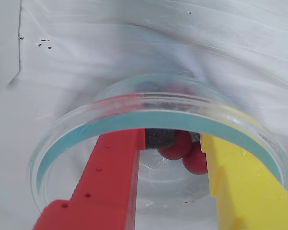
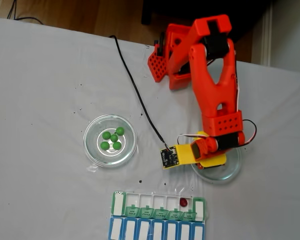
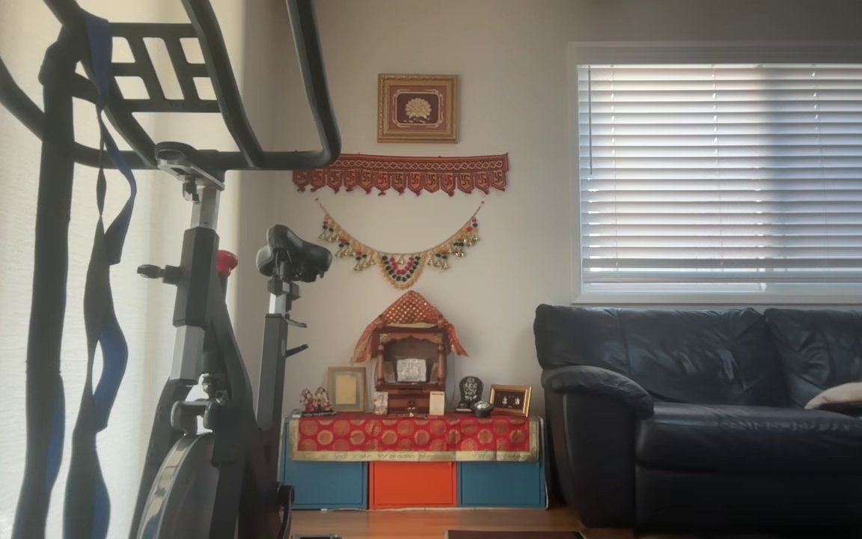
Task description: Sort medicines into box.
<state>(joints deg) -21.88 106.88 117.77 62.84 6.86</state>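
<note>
Dark red round balls lie in the clear round glass dish at right in the fixed view, between the parted red and yellow gripper fingers, ungripped. One red ball sits inside the green-lidded pill organizer row nearby.

White-covered worktop carries two glass dishes, green-lidded box touching blue-lidded row, orange arm base, black cable.
</note>
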